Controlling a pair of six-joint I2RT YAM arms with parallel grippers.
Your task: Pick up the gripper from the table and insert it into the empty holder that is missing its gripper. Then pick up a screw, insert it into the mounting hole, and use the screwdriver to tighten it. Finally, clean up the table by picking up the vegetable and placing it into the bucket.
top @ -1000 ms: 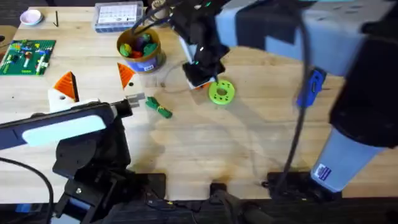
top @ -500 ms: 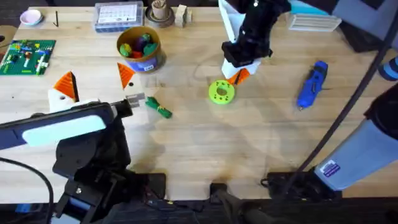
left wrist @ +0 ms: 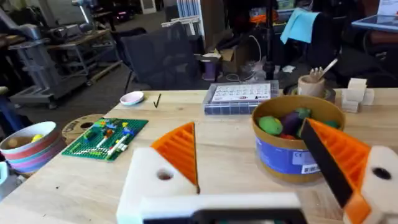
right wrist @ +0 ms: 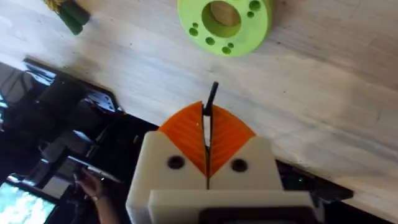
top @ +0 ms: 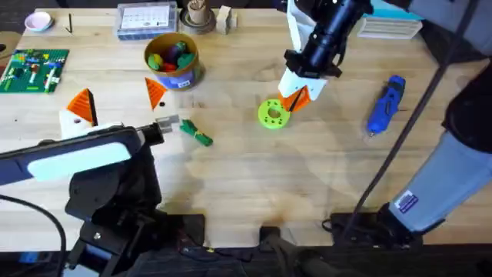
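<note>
Since half a second before, the right gripper [top: 300, 96] had shifted slightly toward the lime-green disc and now hung just beside it, on the disc's screwdriver side. Its orange pads [right wrist: 206, 134] were pressed together on a thin dark screw [right wrist: 211, 99], whose end stuck out beyond the tips toward the disc in the right wrist view.

The disc was round, with a large centre hole and small holes around its face. The screwdriver was a blue pen-shaped tool lying well apart from the disc, beyond the right gripper. The vegetable [top: 196, 134], small, elongated and bright green, lay on the disc's other side, toward the left arm. Farther that way, one of the left gripper's orange fingers was just beside the bucket [top: 175, 63], which had a yellow rim, a blue labelled outside and colourful pieces inside.

The left gripper [left wrist: 267, 168] was spread wide, holding nothing, with the bucket seen between its fingers [left wrist: 177, 152].
</note>
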